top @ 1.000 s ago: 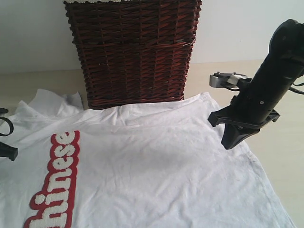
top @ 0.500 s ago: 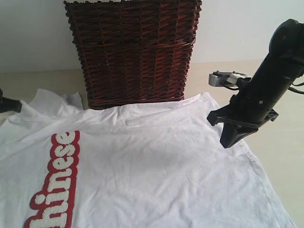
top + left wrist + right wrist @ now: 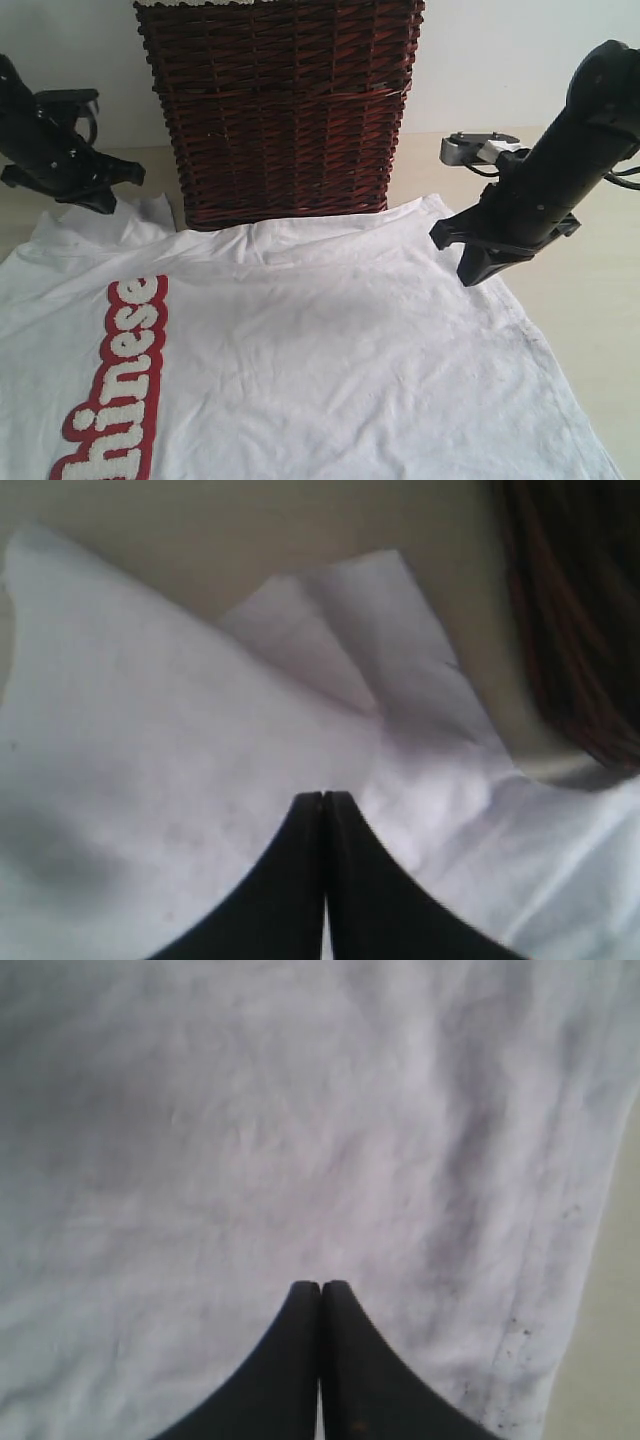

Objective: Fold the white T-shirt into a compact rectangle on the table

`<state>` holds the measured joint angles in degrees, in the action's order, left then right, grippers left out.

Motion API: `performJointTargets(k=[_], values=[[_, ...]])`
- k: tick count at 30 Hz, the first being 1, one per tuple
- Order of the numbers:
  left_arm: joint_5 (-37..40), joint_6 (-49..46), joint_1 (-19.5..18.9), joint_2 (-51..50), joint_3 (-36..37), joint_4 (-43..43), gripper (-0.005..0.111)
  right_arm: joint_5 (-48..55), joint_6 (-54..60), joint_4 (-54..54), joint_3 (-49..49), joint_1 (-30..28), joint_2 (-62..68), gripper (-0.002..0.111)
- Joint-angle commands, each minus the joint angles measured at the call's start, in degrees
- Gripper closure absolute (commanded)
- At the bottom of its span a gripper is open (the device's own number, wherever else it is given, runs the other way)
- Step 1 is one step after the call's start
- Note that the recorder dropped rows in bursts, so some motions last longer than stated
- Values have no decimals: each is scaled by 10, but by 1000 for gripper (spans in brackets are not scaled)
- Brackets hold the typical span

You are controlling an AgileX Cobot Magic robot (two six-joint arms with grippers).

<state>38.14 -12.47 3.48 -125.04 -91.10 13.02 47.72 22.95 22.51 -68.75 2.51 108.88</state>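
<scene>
The white T-shirt (image 3: 330, 350) lies spread flat on the beige table (image 3: 590, 290), its red-outlined word strip (image 3: 115, 385) at the lower left. A folded sleeve (image 3: 110, 215) pokes out at the shirt's far left corner. My left gripper (image 3: 100, 203) hovers above that sleeve with its fingers pressed together and nothing between them; in its wrist view the gripper (image 3: 323, 796) sits over the cloth (image 3: 180, 750). My right gripper (image 3: 470, 277) hangs just over the shirt's far right edge, also shut and empty. Under the right gripper (image 3: 320, 1285) lies plain fabric (image 3: 250, 1130) near the hem.
A tall dark wicker basket (image 3: 280, 105) stands at the back centre, right behind the shirt's far edge, between the two arms. A strip of bare tabletop (image 3: 610, 1350) runs past the hem on the right. A pale wall (image 3: 490, 60) backs the table.
My left arm has risen from the left edge of the view up and back to above the sleeve. The right gripper has shifted slightly back and left along the shirt's edge.
</scene>
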Motion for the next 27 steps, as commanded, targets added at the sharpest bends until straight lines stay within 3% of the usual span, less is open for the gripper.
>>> performJointTargets(k=[1, 4, 14, 20, 27], values=[[51, 52, -1, -97, -113, -77, 107, -35, -2, 3, -3, -2, -6, 108], [86, 89, -1, -150, -192, -130, 107, -49, -4, 26, -3, -2, -6, 108], [155, 87, 2, -249, -359, -126, 107, -94, 7, 36, -3, -2, 5, 108], [188, 87, 2, -255, -403, -126, 107, -100, 11, 37, -3, -2, 6, 108], [237, 97, 2, -199, -405, -130, 107, -100, 15, 37, -3, -2, 6, 108]])
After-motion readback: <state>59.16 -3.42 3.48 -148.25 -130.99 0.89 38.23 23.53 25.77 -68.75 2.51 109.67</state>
